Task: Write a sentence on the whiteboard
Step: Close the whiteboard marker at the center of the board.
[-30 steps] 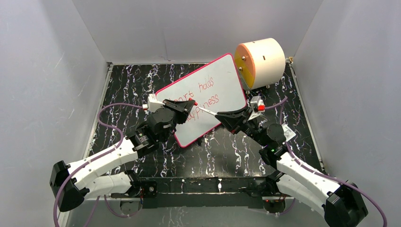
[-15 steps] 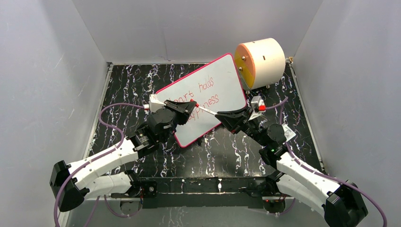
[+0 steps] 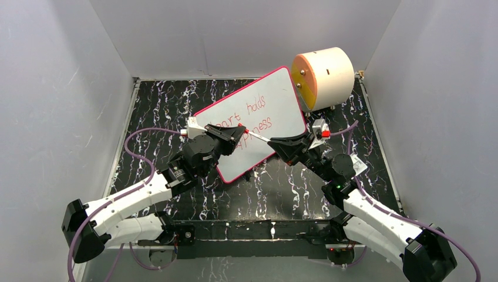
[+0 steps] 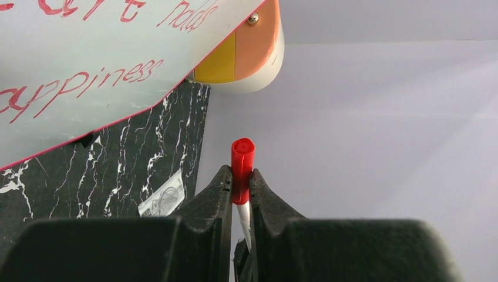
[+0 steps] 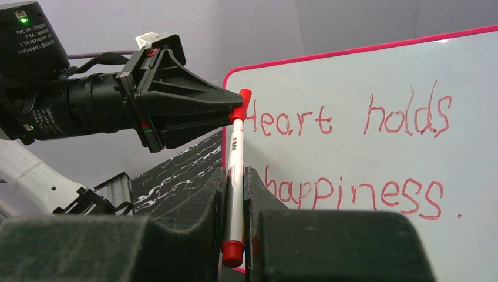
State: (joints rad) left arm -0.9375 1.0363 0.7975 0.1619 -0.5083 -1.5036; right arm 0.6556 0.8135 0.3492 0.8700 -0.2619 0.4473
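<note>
The whiteboard (image 3: 281, 97), white with a pink-red rim, leans tilted at mid-table. The sentence (image 3: 253, 116) in red marker reads "Heart holds happiness." and is clear in the right wrist view (image 5: 352, 153). A white marker (image 3: 256, 136) with a red cap spans between my two grippers in front of the board. My left gripper (image 3: 241, 130) is shut on the red cap (image 4: 242, 161). My right gripper (image 3: 271, 141) is shut on the marker's white barrel (image 5: 236, 164). The cap (image 5: 241, 103) sits on the marker's end.
A cream cylinder with an orange face (image 3: 324, 76) stands at the back right, touching the board's upper corner. The table (image 3: 158, 111) is black marble-patterned, enclosed by grey walls. A small paper label (image 4: 164, 197) lies on the table near the right wall.
My left gripper has edged slightly to the right along the marker line. Both grippers still hold the marker; the board has not moved.
</note>
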